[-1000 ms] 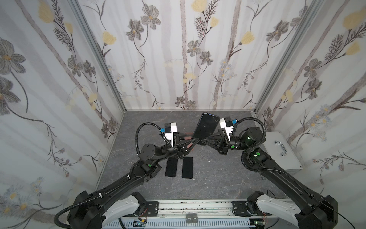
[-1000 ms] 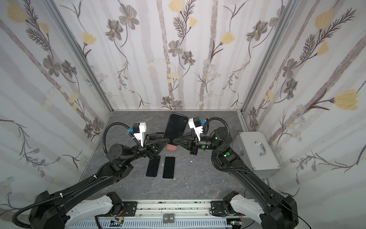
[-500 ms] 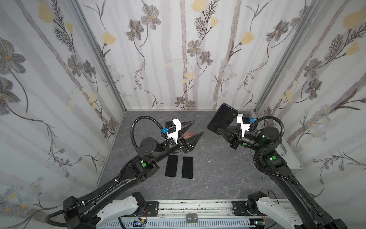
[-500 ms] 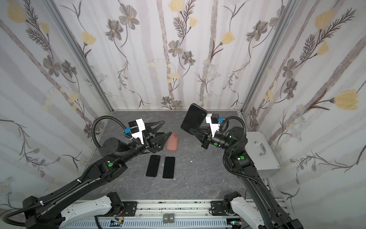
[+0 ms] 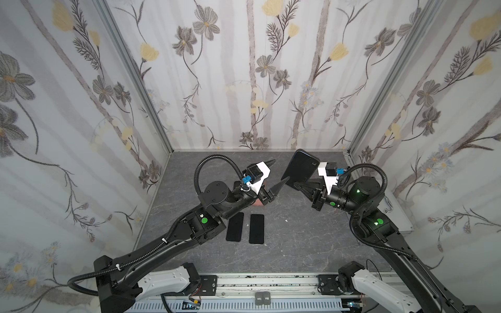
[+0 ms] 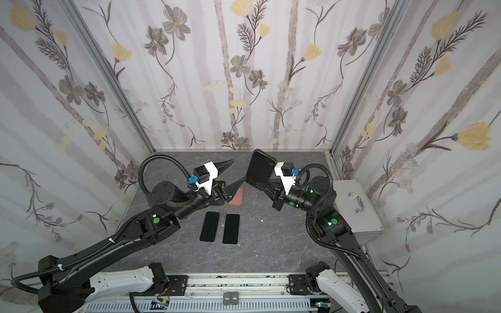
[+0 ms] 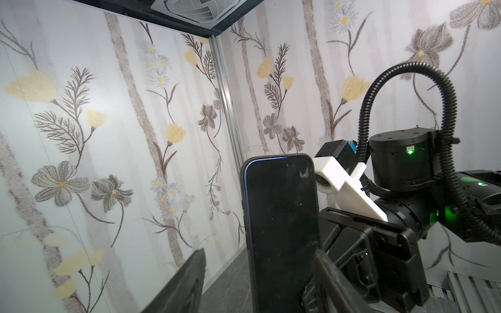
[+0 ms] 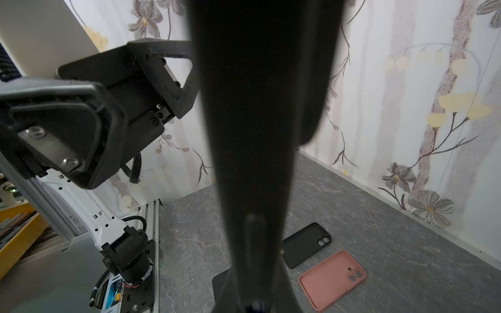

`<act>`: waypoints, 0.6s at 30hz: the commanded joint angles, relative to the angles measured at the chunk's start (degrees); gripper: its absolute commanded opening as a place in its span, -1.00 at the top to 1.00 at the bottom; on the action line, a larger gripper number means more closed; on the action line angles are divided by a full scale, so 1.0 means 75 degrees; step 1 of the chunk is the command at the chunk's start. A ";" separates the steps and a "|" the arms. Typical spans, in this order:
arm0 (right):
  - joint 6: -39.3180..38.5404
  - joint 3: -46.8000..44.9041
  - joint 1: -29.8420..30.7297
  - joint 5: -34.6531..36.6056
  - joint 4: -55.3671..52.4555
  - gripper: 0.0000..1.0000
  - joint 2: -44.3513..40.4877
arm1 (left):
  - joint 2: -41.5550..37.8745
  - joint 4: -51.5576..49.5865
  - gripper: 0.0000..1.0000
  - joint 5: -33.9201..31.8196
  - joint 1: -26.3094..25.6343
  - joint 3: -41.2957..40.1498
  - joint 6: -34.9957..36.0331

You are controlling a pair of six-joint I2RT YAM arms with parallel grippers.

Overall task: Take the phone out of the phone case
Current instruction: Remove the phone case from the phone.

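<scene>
As seen in both top views, the right gripper [image 5: 294, 185] pinches the lower edge of a black phone [image 5: 300, 168], holding it raised above the grey bench [image 5: 298, 238], screen tilted toward the left arm. Left gripper [image 5: 273, 176]: fingers spread, nothing between them, one tip just beside the phone's lower corner. Pink case [image 6: 236, 197]: lies flat on the bench, partly under the left gripper [image 6: 233, 173], well apart from the raised phone [image 6: 260, 168]. Two black slabs [image 5: 245, 227]: side by side on the bench, nearer the rail, just below the left wrist. Grey box [image 6: 357, 210] with handle: at the bench's right edge, behind the right arm.

Left wrist view: phone [image 7: 282, 225] upright, dark screen facing the camera, still in its black case; right gripper's black body [image 7: 374, 260] clamped behind its lower part. Two left fingers [image 7: 187, 281] stand apart on either side of the phone's base, not touching it.

Right wrist view: phone's edge [image 8: 260, 135] fills the middle, out of focus. On the bench [image 8: 379, 244] beyond lie the pink case [image 8: 333, 279] and a black case [image 8: 306, 245], both hollow side up, camera cut-outs showing, close together but apart.
</scene>
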 commanded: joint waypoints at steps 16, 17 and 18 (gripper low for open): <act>-0.1550 0.0015 0.0836 0.1255 -0.0596 1.00 0.0055 | 0.0166 0.0009 -0.15 -0.0143 -0.0136 0.0072 0.0189; -0.1580 0.0004 0.0857 0.1256 -0.0602 1.00 0.0067 | 0.0186 0.0007 -0.14 -0.0150 -0.0136 0.0072 0.0217; -0.1618 -0.0007 0.0871 0.1250 -0.0608 1.00 0.0077 | 0.0206 0.0007 -0.13 -0.0149 -0.0136 0.0084 0.0230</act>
